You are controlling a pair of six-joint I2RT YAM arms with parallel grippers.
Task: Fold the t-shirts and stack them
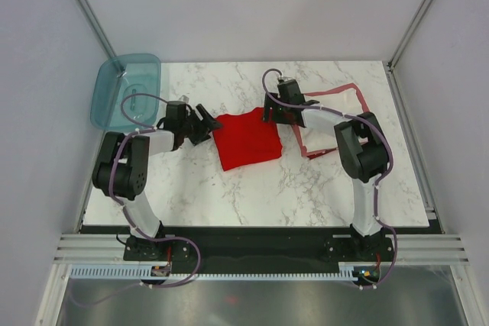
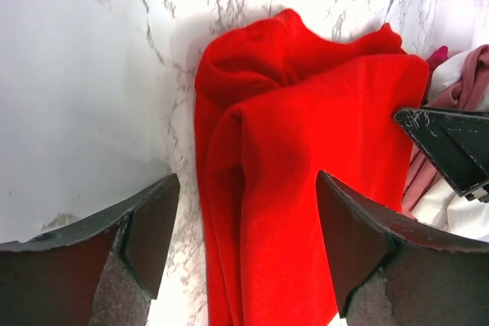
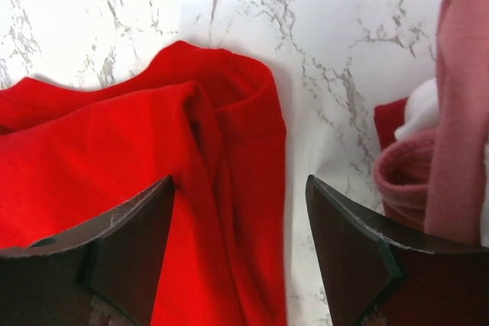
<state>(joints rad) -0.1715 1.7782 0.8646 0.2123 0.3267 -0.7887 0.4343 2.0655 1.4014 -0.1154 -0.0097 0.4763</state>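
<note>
1. Left fingers [image 2: 145, 234]: spread apart, clamped on nothing, low over the left edge of the red shirt [image 2: 306, 150]. One finger over bare counter [image 2: 76, 74], the other over red cloth.
2. Right fingers [image 3: 130, 250]: likewise apart, gripping nothing, low over the opposite edge of the same shirt. One finger above red cloth, the other above the strip of counter beside the pink shirt [image 3: 458, 112].
3. Red shirt: folded into a rough square, lying near the middle of the counter between the two pairs of fingers. Thick rounded folds bunched along both edges seen from the wrists.
4. Near the red shirt, to its right: pink shirt and white shirt [image 3: 424, 112] lying together and touching. White cloth tucked between pink folds in the right wrist view.
5. Seen from above: white shirt spread out toward the far right of the counter, pink cloth showing along its edges, part of the pile hidden under the right arm [image 1: 359, 150].
6. In the left wrist view: tip of one right finger at the right border, in front of the pink and white cloth.
7. Left arm [image 1: 126, 166]: bent, reaching in from the left side. Right arm: bent, reaching in from the right.
8. Tub [image 1: 126, 89]: teal, translucent, at the far left corner, partly overhanging the counter's edge, well apart from the shirts.
</note>
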